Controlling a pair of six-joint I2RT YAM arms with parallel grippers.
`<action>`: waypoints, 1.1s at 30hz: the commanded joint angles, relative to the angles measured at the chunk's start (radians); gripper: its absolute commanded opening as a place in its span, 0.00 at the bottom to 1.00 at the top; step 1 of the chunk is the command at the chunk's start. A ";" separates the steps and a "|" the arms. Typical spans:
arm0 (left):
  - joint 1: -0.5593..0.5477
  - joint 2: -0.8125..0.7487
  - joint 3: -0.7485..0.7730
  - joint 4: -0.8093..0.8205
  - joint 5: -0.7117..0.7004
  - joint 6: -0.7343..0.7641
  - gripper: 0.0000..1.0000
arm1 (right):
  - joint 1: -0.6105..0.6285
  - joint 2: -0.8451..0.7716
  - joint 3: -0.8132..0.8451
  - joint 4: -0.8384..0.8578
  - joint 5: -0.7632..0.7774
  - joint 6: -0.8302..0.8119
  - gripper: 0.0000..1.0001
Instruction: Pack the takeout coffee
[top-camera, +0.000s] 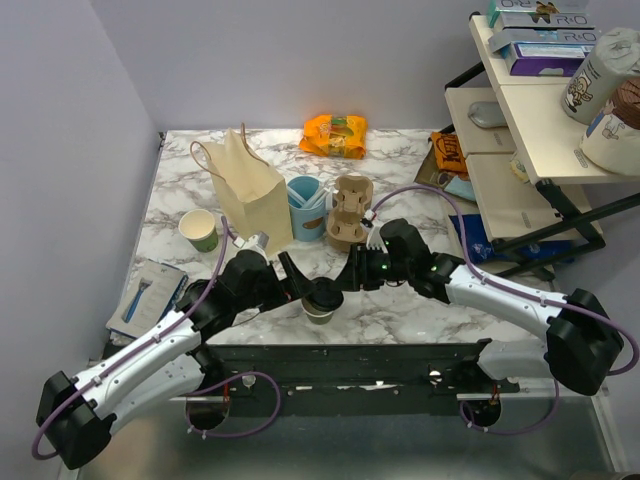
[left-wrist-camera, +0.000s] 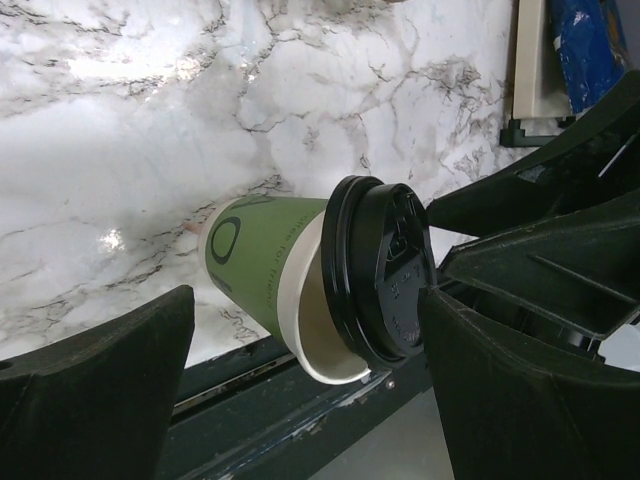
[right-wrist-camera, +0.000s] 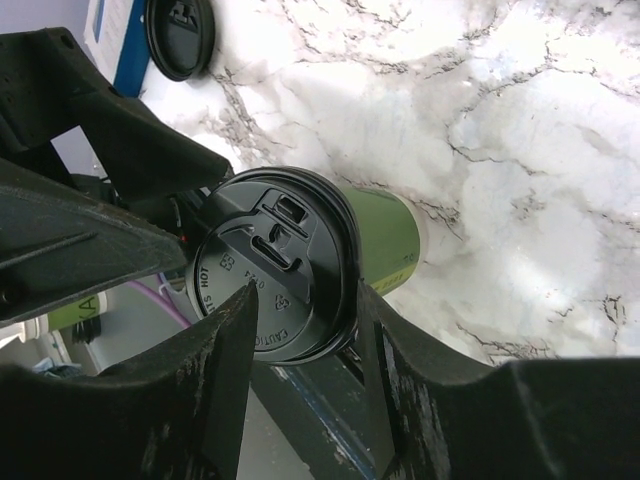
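Observation:
The takeout coffee (top-camera: 322, 298) is at the marble table's front edge, between my two grippers. It is a small green cup (left-wrist-camera: 260, 255) whose black lid (left-wrist-camera: 385, 265) sits askew, so the cream inside shows at one side. My left gripper (top-camera: 298, 283) is open in the left wrist view (left-wrist-camera: 308, 295), with its fingers wide on either side of the cup. My right gripper (top-camera: 348, 274) is part open at the lid (right-wrist-camera: 275, 265): one fingertip lies over the lid's top and the other against its rim (right-wrist-camera: 308, 290). The tan paper bag (top-camera: 250, 190) stands open behind.
A lidless green-and-white cup (top-camera: 200, 230) stands left of the bag. A light-blue cup (top-camera: 305, 205) and a cardboard carrier (top-camera: 350, 210) stand to its right. An orange snack pack (top-camera: 335, 135) lies at the back. A shelf (top-camera: 540, 110) is on the right. A spare black lid (right-wrist-camera: 180, 35) lies near a blue packet (top-camera: 145, 295).

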 joint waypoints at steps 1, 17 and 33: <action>0.005 0.018 -0.017 0.045 0.043 0.001 0.99 | 0.009 0.011 0.045 -0.025 -0.011 -0.024 0.51; 0.005 0.035 -0.041 0.063 0.066 -0.043 0.84 | 0.043 0.027 0.061 -0.025 -0.037 -0.039 0.49; 0.005 0.032 -0.053 0.055 0.060 -0.045 0.75 | 0.051 0.013 0.101 -0.094 0.072 -0.076 0.67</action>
